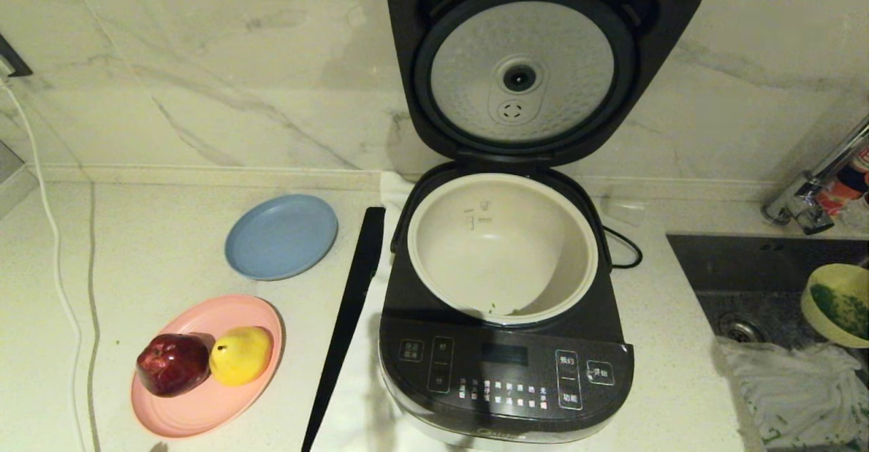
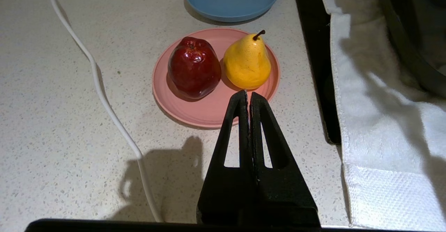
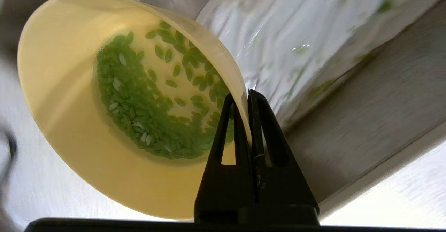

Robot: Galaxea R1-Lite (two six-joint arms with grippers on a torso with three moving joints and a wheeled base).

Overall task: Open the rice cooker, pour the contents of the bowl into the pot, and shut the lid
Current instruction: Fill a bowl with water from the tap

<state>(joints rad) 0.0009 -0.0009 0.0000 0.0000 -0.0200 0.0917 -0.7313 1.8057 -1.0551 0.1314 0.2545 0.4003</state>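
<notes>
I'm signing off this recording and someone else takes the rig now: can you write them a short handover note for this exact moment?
Right gripper: shut on the rim of the bowl, held over the sink at the robot's right.
Left gripper: shut, empty, parked near the pink plate.
Rice cooker: lid stands fully open.
Pot: nearly empty, a few green bits at the front.
Green grains: in the bowl.
Done: lid opened, bowl picked up.
Left: carry the bowl over, pour, close the lid.
</notes>
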